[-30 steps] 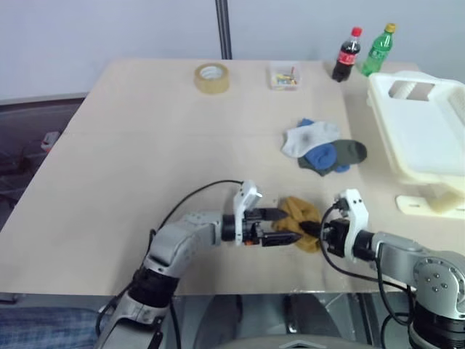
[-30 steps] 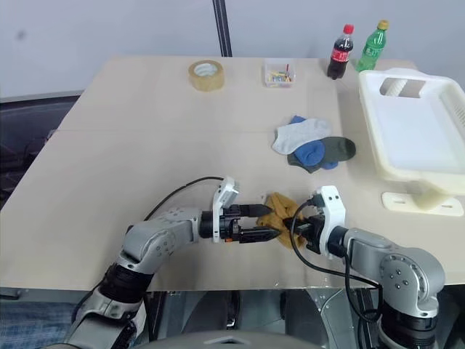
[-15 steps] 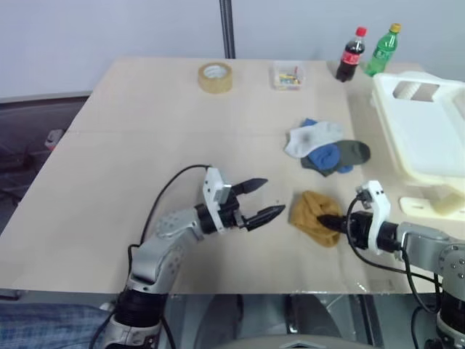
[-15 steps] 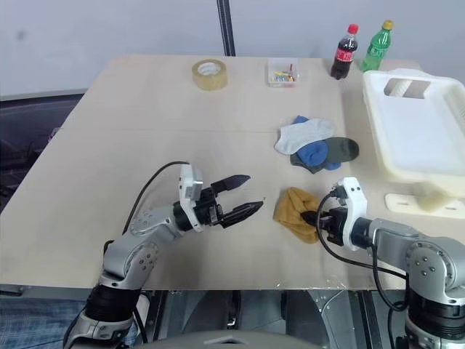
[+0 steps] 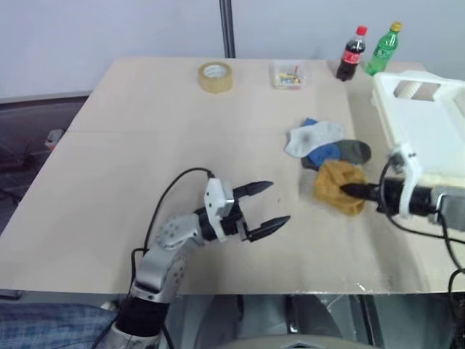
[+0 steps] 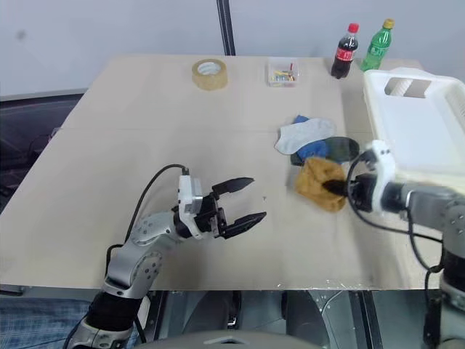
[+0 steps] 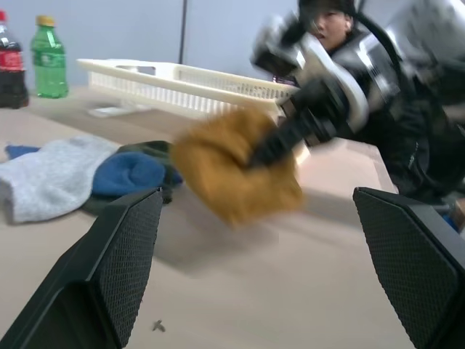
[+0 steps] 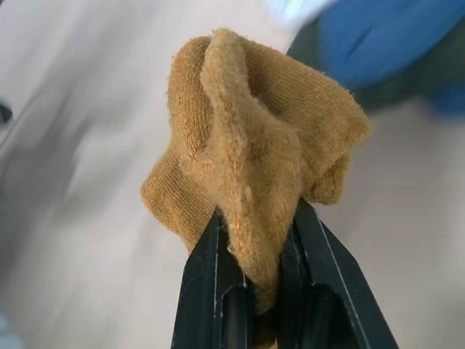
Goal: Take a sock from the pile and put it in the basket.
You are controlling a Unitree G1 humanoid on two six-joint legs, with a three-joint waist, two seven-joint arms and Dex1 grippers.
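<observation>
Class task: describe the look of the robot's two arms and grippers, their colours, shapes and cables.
Both arms are silver-grey metal with rounded joints. Each wrist carries a white bracket and a looping black cable. The left gripper and right gripper each have two slim, pointed black fingers.

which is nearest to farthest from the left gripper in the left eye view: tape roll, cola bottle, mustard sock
From the left gripper:
1. Mustard sock, to its right, held by the right gripper.
2. Tape roll, far edge.
3. Cola bottle, far right corner.

Tape roll (image 5: 215,76), two bottles (image 5: 349,54)
</observation>
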